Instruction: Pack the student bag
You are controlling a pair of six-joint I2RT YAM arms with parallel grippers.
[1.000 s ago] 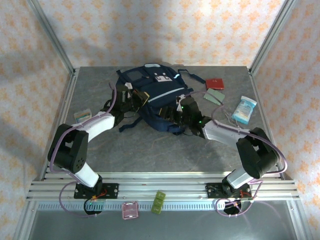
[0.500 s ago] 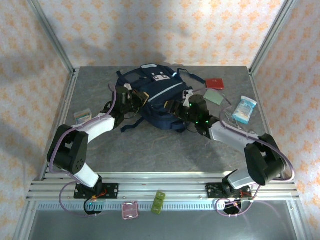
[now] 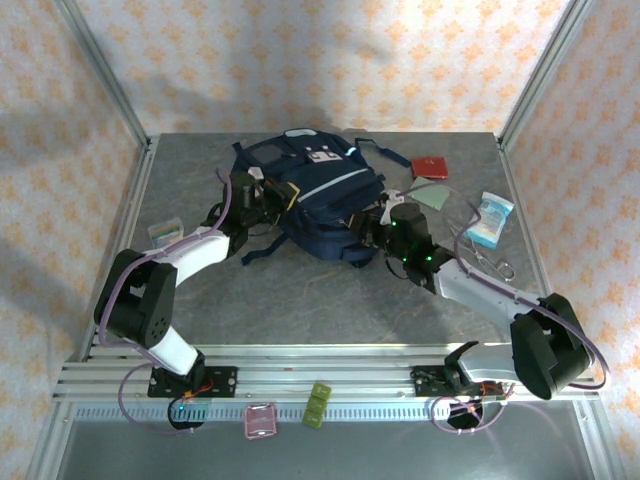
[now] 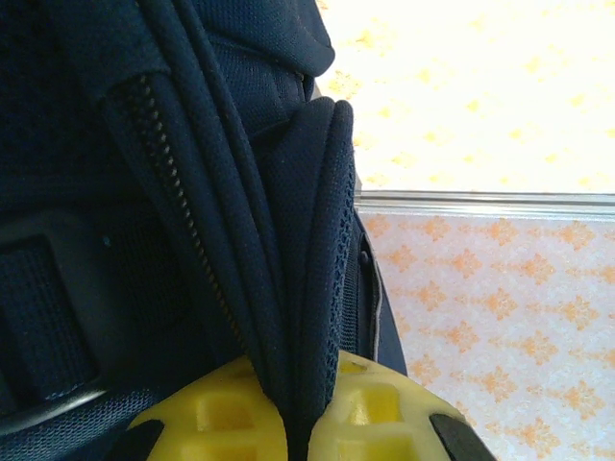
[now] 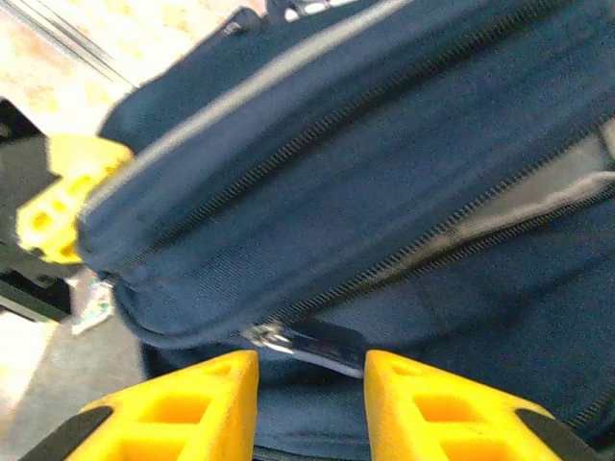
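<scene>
The student bag (image 3: 315, 190), navy with a thin white stripe, lies at the back middle of the table. My left gripper (image 3: 272, 196) is at the bag's left side; in the left wrist view it (image 4: 298, 423) is shut on a fold of the bag's navy fabric (image 4: 288, 240) beside a zipper. My right gripper (image 3: 366, 232) is at the bag's lower right edge. In the right wrist view its yellow fingers (image 5: 192, 403) stand apart, open, with a metal zipper pull (image 5: 307, 343) lying just beyond the gap between the tips of the gripper (image 5: 310, 384).
A red book (image 3: 431, 166) and a flat green one (image 3: 428, 192) lie right of the bag, a light blue packet (image 3: 489, 219) further right. A small pastel box (image 3: 165, 231) sits at the left. Pink (image 3: 261, 421) and green (image 3: 318, 404) items lie below the front rail.
My right arm has drawn back to the right, its elbow swinging to the right, and its jaws have narrowed toward the zipper pull. The left gripper keeps its hold on the bag.
</scene>
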